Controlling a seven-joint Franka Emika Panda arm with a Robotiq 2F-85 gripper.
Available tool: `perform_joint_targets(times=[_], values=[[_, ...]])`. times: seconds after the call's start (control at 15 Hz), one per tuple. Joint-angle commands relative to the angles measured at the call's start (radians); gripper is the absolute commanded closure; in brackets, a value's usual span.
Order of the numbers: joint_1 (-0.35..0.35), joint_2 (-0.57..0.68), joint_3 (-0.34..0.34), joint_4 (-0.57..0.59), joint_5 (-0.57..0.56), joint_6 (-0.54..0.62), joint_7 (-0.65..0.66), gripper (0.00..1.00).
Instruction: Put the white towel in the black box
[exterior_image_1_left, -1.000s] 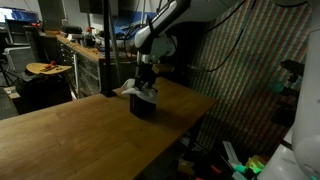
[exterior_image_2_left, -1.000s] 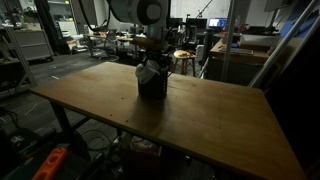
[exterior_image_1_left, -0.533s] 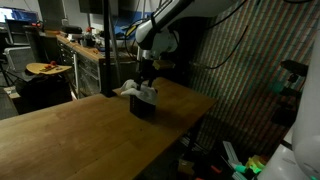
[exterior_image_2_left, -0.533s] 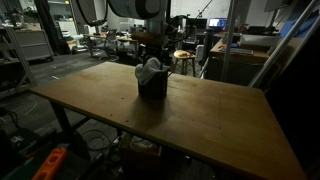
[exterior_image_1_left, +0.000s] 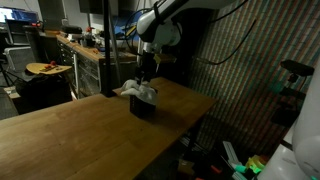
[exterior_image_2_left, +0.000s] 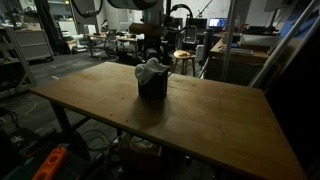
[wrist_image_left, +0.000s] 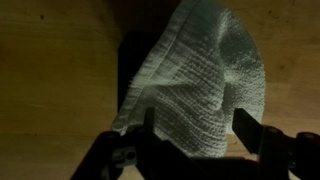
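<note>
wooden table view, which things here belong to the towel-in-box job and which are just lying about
job: soft off-white wrinkled towel; small black cube-shaped box; robot's pincer, open above them
lying about: cluttered wooden workbench behind; round tan stool

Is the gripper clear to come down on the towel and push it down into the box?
Probably yes. The gripper hangs open right above the towel, which is heaped on the box with part draped over one side; nothing shows between them.
</note>
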Motion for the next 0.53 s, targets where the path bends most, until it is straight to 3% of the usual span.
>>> perform_joint_targets(times=[0.0,0.33,0.47], values=[[0.016,-0.047,-0.006,-0.033,-0.005,0.023,0.003,0.51],[0.025,-0.051,-0.005,-0.039,-0.006,0.023,0.005,0.95],[0.029,-0.051,-0.003,-0.043,-0.005,0.022,0.003,0.98]])
